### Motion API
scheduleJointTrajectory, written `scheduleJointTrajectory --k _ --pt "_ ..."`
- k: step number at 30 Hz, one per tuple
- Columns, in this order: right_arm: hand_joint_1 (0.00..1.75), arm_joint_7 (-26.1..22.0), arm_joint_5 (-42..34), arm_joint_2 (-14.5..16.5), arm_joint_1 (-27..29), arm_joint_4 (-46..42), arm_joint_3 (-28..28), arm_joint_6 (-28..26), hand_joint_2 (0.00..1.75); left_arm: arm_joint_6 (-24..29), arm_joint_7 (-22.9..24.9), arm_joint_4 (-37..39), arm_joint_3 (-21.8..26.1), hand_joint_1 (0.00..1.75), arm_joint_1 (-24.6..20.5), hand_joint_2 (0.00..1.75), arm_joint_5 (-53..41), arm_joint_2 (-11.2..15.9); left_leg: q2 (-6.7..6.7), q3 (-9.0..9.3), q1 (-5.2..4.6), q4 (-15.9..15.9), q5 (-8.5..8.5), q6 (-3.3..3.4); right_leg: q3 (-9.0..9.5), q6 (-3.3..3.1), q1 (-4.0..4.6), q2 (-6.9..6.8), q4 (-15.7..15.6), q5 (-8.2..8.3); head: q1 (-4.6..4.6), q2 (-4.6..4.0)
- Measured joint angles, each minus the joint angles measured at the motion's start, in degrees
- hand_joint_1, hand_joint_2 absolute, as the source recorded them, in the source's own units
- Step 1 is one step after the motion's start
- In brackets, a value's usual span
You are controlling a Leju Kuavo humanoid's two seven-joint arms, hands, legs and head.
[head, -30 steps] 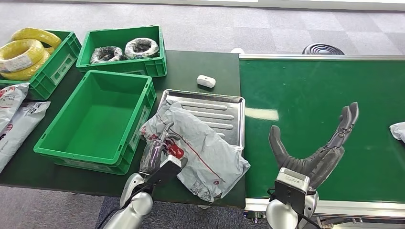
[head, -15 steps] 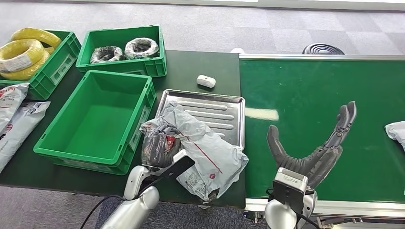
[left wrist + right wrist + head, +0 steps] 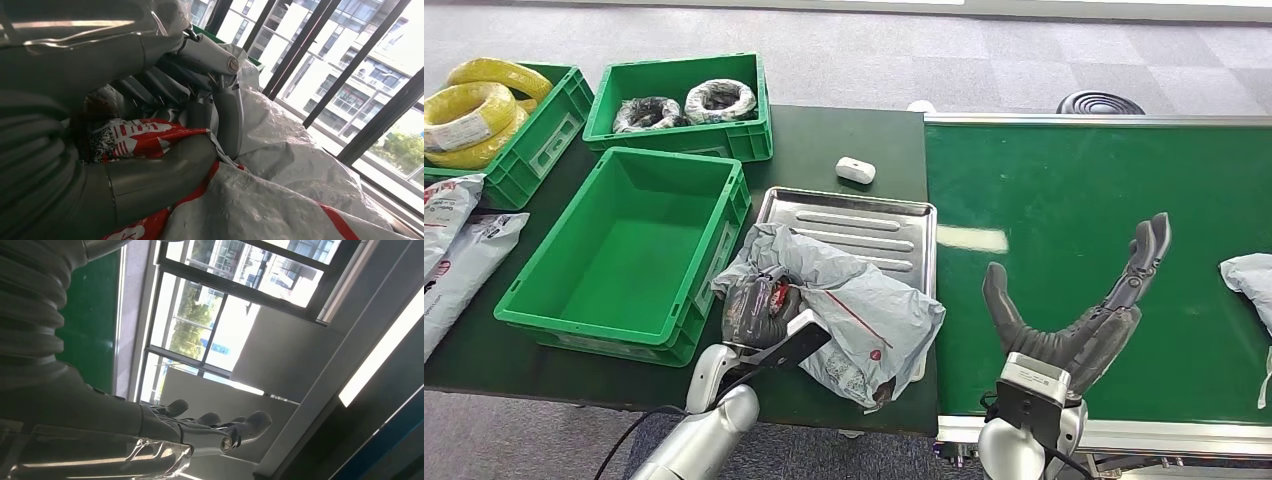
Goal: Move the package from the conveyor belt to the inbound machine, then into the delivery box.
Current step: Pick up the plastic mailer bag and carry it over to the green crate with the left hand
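Note:
A crumpled grey plastic package with red print lies half on the metal tray of the inbound machine and half on the dark table. My left hand grips its left end, fingers curled into the red-printed plastic. Right beside that hand stands the large empty green delivery box. My right hand hovers open over the green conveyor belt, palm up, fingers spread, holding nothing. Another grey package sits at the belt's right edge.
Two green bins stand behind: one with yellow cable coils, one with wrapped black coils. Grey packages lie on the table's far left. A small white device rests behind the tray. A black round object sits beyond the belt.
My left hand has closed tighter on the package's left end and bunched it up, shifting it slightly. The package on the belt has come further in from the right. My right hand barely moved.

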Motion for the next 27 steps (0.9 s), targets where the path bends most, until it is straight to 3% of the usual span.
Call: scheduleJointTrajectory --k 12,18,27 --pt "0.00 -0.7 -0.8 0.0 -0.3 1.1 0.2 0.0 1.75 -6.2 -4.1 -3.8 2.9 1.75 -1.8 1.75 10.3 0.1 0.00 0.00 0.00 0.0 0.01 0.00 0.00 0.00 0.00 0.00 0.0 0.00 0.00 -0.01" --pt "0.00 -2.8 -2.7 0.0 -0.2 1.9 0.1 0.0 1.75 -9.6 -2.9 -11.9 7.7 1.75 -6.1 1.75 9.3 1.1 0.00 -0.03 0.00 0.0 0.02 -0.01 -0.07 0.00 0.00 0.01 0.1 0.01 -0.01 -0.01" --pt "0.00 -2.0 -2.7 0.0 -0.2 2.3 0.0 0.0 1.75 -8.5 0.6 -18.7 11.0 1.75 -13.4 1.75 10.8 3.4 0.00 -0.08 0.00 0.0 0.03 -0.03 -0.15 -0.01 0.00 0.01 0.1 0.01 0.00 -0.01"
